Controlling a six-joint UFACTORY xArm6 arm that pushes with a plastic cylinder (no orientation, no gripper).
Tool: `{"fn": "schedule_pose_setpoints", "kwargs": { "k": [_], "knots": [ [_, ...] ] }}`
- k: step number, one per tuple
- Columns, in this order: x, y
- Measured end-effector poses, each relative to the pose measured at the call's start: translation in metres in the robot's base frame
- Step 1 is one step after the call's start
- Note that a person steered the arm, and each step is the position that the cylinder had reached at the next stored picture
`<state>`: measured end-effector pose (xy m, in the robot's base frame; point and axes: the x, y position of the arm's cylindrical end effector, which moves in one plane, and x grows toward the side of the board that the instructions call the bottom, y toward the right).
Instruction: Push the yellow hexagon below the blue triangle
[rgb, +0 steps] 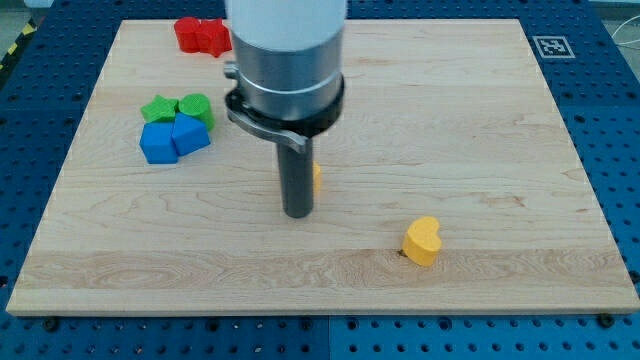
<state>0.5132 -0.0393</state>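
Note:
My tip (298, 213) rests on the wooden board (480, 120) near its middle. A yellow block (317, 177), probably the hexagon, is mostly hidden behind the rod; only a sliver shows at the rod's right edge, just above and right of the tip. Two blue blocks lie far to the view's left: a square one (156, 144) and an angular one (191, 135), touching each other. The tip is well to the right of and lower than the blue blocks.
Two green blocks (160, 108) (197, 105) touch the top of the blue pair. Red blocks (203, 35) lie at the view's top left. A yellow heart (423, 241) lies to the lower right of the tip.

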Motion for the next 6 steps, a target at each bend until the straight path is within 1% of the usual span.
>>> {"fn": "schedule_pose_setpoints", "kwargs": {
  "k": [1, 2, 3, 4, 5, 6],
  "knots": [
    [-0.014, 0.003],
    [-0.016, 0.035],
    [-0.032, 0.055],
    [-0.070, 0.033],
    [-0.099, 0.002],
    [-0.107, -0.021]
  ]
}}
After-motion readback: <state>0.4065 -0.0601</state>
